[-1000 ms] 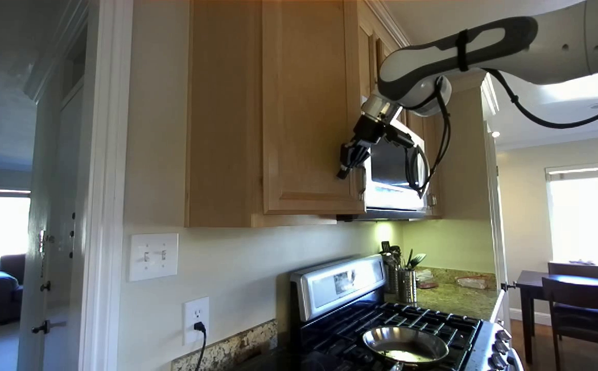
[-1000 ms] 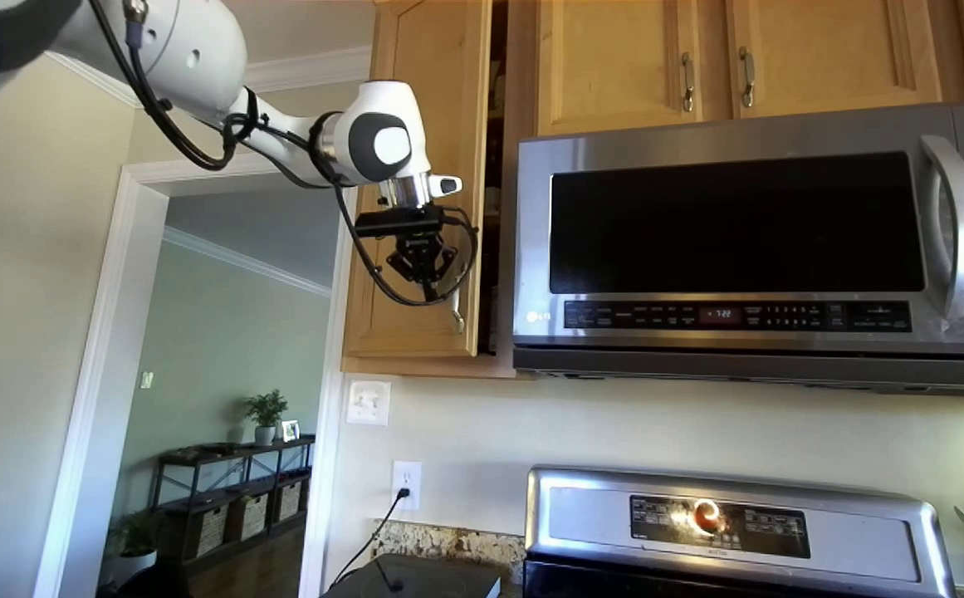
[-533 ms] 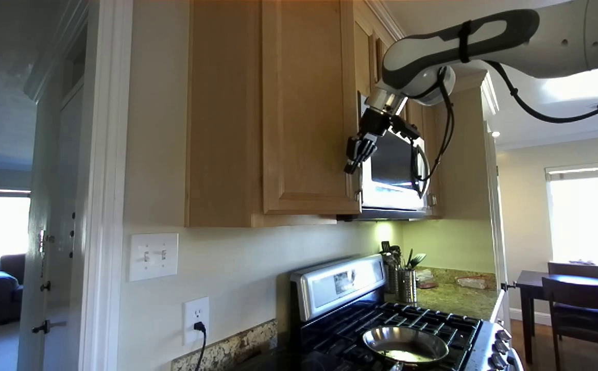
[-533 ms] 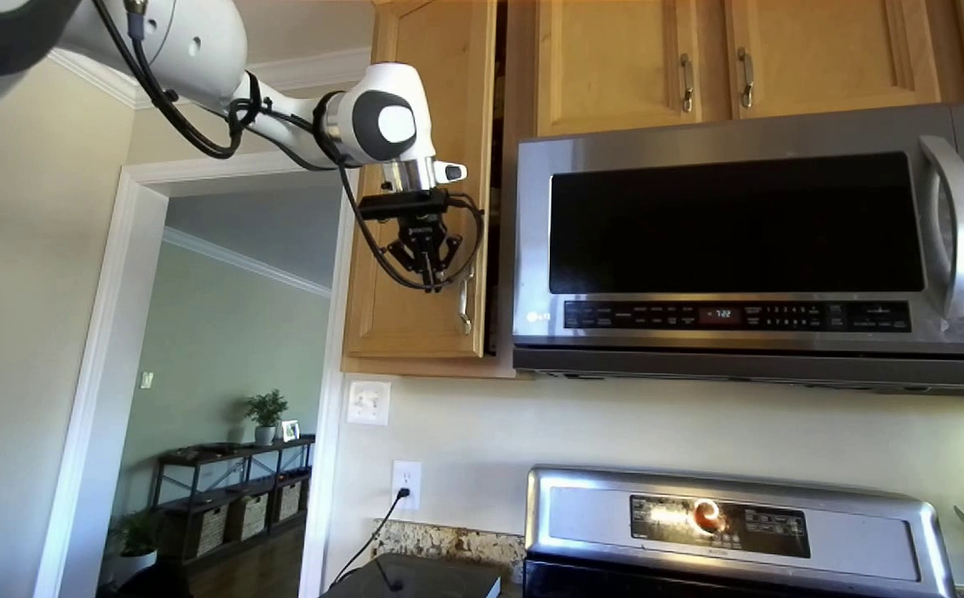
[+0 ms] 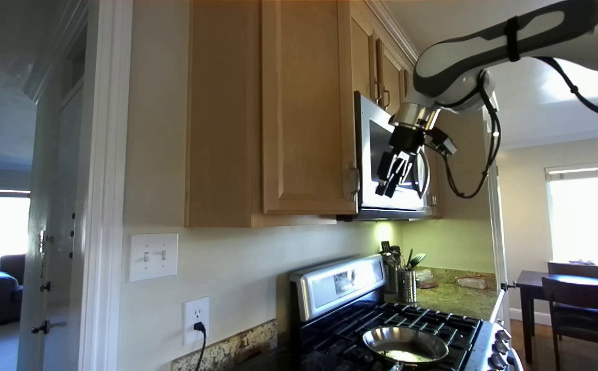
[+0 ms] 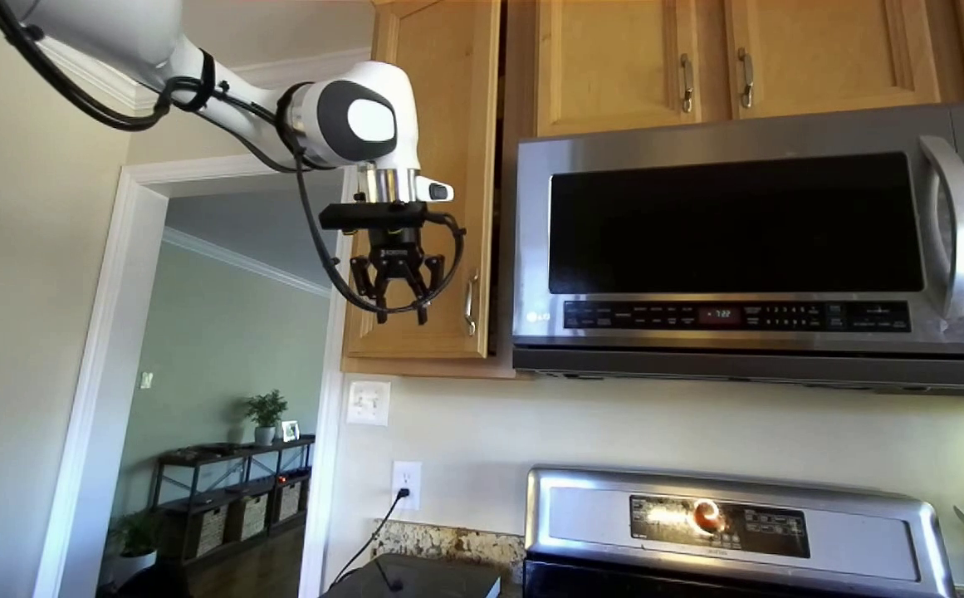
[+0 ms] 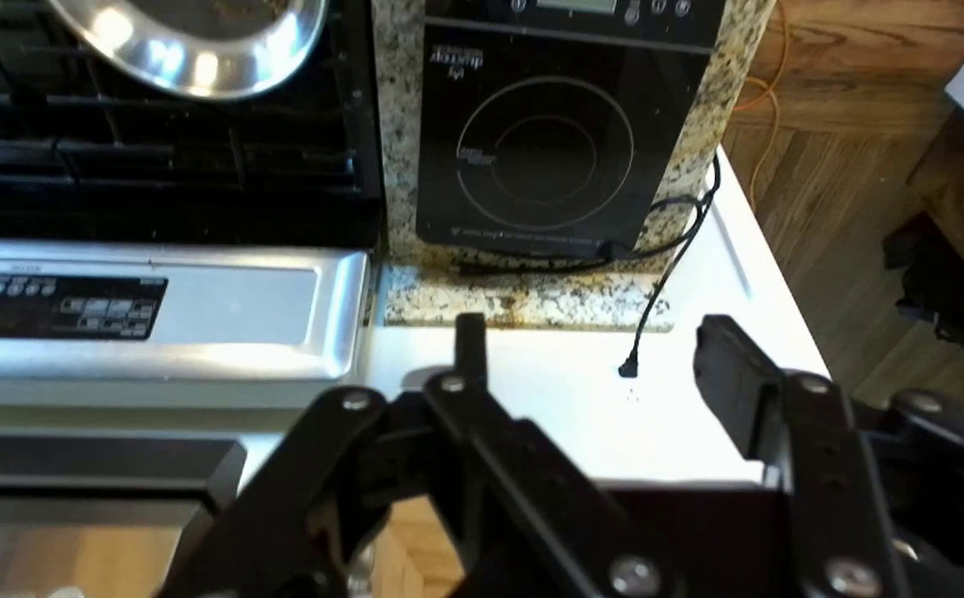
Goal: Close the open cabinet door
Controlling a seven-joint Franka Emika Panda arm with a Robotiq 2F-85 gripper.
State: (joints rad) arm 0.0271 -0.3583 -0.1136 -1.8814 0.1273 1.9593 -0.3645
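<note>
Locate door (image 5: 306, 108) beside microwave (image 6: 735, 224), ajar. Judge step in hand as backing away from door. Note gripper (image 6: 401, 314) wide, empty, apart from door. Next, probably move gripper farther back, away from door. Count one door, one gripper, one microwave, two short doors (image 6: 619, 62) above microwave, one pan (image 5: 405, 344) below microwave.

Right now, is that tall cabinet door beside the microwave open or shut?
Slightly open: in an exterior view, a narrow dark gap shows between the cabinet door and the cabinet frame.
</note>
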